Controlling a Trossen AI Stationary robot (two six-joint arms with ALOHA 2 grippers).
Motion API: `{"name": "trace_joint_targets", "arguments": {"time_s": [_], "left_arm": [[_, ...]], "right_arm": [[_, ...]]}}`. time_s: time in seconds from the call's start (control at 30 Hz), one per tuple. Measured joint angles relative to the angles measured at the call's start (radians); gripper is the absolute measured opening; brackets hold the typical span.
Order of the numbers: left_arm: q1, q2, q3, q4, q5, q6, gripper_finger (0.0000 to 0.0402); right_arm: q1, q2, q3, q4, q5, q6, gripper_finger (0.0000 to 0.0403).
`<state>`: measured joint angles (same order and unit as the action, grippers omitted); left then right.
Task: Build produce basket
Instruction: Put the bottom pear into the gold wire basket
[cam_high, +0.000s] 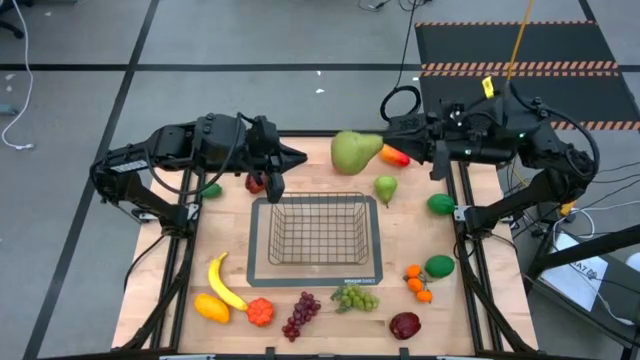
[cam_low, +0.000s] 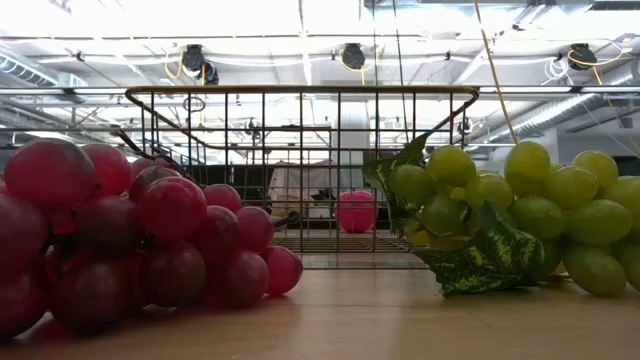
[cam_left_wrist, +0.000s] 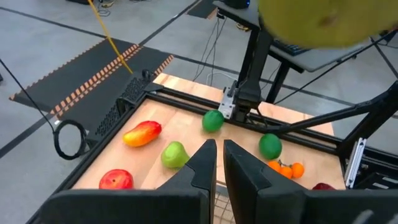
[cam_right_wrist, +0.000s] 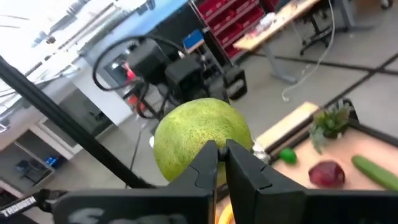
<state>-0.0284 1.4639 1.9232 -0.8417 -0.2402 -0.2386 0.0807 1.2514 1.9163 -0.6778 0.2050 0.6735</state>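
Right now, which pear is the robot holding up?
The big pear, gripped by the right arm's shut jaws at the table's far edge. The small pear sits loose on the table, right of the basket.

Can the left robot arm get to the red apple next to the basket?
Probably yes. The left gripper hangs shut at the basket's far left corner, and the red apple lies well below it on bare table, with nothing between them. It would need to open its fingers first.
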Motion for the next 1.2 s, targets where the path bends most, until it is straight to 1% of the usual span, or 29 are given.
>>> {"name": "trace_joint_targets", "arguments": {"time_s": [0.27,0.4,0.5,0.7,0.9,1.0,1.2], "left_arm": [[0.000,0.000,0.000,-0.003,0.062,0.049,0.0031],[0.000,0.000,0.000,-0.045,0.090,0.051,0.0031],[-0.001,-0.004,0.000,-0.091,0.108,0.023,0.0031],[-0.010,-0.028,0.000,-0.168,0.109,-0.030,0.0031],[-0.013,-0.058,0.000,-0.163,0.102,-0.052,0.0031],[-0.012,-0.074,0.000,-0.191,0.100,-0.052,0.0031],[-0.011,-0.090,0.000,-0.237,0.099,-0.098,0.0031]], "right_arm": [[0.000,0.000,0.000,-0.060,0.002,0.113,0.0011],[0.000,0.005,0.001,-0.059,0.002,0.160,0.0011],[0.000,0.010,0.001,-0.054,0.002,0.161,0.0011],[0.000,0.027,0.001,-0.053,0.006,0.149,0.0011],[0.000,0.065,0.001,-0.060,0.008,0.144,0.0011],[-0.001,0.092,0.001,-0.105,0.008,0.115,0.0011],[-0.031,0.140,0.001,-0.286,0.004,0.081,0.0011]]}}
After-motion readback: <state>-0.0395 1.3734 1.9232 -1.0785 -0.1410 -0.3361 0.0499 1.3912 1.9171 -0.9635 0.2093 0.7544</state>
